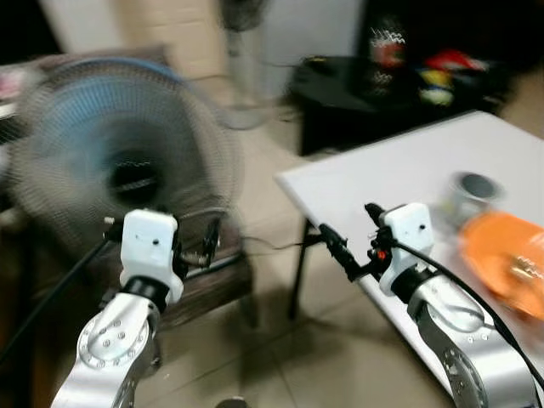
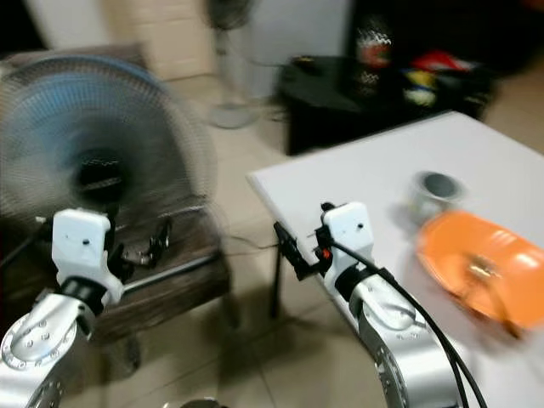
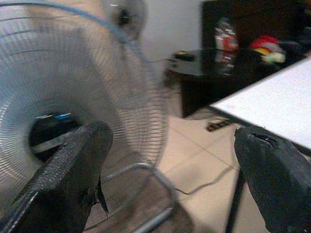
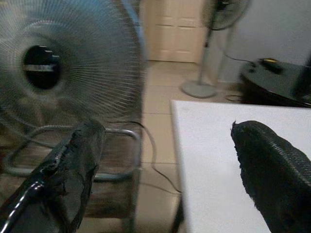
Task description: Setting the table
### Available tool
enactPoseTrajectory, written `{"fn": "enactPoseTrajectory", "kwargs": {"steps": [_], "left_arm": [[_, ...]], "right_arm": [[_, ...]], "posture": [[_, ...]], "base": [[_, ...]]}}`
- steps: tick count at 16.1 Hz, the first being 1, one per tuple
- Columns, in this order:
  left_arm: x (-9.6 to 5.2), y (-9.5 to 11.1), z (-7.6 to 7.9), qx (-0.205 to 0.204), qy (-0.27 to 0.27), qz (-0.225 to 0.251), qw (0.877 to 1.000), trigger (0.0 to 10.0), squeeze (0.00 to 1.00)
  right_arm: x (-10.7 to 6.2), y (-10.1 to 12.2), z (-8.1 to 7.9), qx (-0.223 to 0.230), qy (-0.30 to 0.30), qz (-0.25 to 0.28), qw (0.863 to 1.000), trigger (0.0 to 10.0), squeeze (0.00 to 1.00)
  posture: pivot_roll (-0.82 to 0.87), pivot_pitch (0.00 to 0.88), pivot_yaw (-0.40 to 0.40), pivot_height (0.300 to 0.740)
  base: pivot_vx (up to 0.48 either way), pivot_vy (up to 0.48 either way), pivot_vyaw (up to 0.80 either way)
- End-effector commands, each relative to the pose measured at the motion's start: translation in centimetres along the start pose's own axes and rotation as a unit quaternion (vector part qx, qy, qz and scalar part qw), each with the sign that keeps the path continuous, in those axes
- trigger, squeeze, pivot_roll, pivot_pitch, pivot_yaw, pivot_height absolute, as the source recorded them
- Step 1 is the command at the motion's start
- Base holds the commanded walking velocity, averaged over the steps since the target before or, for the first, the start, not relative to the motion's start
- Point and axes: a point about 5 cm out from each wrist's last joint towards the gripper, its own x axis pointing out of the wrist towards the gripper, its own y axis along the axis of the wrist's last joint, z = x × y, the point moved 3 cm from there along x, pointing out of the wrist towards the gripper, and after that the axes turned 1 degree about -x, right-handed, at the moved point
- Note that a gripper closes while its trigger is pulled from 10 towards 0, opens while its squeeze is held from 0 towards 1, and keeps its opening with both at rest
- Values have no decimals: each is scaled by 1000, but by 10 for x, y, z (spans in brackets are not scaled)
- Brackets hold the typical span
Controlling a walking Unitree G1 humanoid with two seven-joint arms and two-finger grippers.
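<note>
Beyond your right claw (image 1: 350,236), open and empty, sit the cup (image 1: 470,192) and orange plate (image 1: 508,259) on the table (image 1: 382,174). Your left claw (image 1: 197,242), also open, faces the fan (image 1: 119,161). You're turning, I judge.

You have the counter (image 1: 399,170) on your right, with a cup (image 1: 469,194) on it and a plate (image 1: 507,262) just in front of the cup. A fan (image 1: 119,161) stands on the floor to your left, and a low dark table (image 1: 340,93) sits behind the counter.
</note>
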Motion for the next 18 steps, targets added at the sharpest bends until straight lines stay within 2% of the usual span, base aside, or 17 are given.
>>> {"fn": "enactPoseTrajectory", "kwargs": {"steps": [1,10,18], "left_arm": [[1,-3,-4,5,9,-8,1000,10000,0],[5,0,-5,19,-5,-4,1000,10000,0],[6,3,-7,24,-5,-1,1000,10000,0]], "right_arm": [[3,3,-3,1,6,5,1000,10000,1000],[5,-2,1,24,-21,8,999,10000,1000],[9,-3,2,25,-20,11,999,10000,1000]], "posture": [[91,0,4,740],[94,0,23,740],[104,0,19,740]], "base": [[0,0,800],[0,363,800],[0,372,434]]}}
